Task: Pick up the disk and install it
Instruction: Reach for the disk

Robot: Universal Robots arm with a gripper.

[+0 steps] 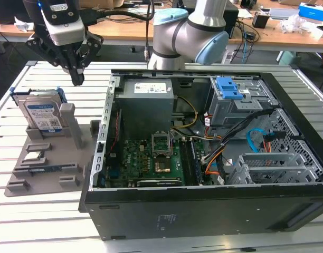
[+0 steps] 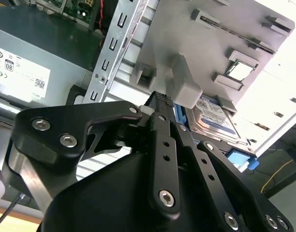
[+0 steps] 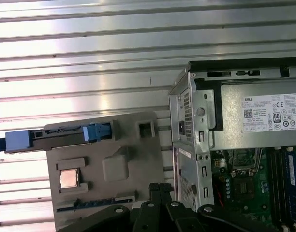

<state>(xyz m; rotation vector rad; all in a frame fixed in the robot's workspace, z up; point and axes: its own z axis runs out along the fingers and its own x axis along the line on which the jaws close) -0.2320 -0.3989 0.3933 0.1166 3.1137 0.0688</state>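
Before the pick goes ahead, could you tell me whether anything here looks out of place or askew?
Nothing stands out. The disk stands on edge in its slot on the grey holder, the chip lies flat in its recess, and the gripper hangs above the holder, apart from the disk.

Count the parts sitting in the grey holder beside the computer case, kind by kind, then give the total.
Disk: 1
Processor chip: 1
Memory stick: 1
Total: 3
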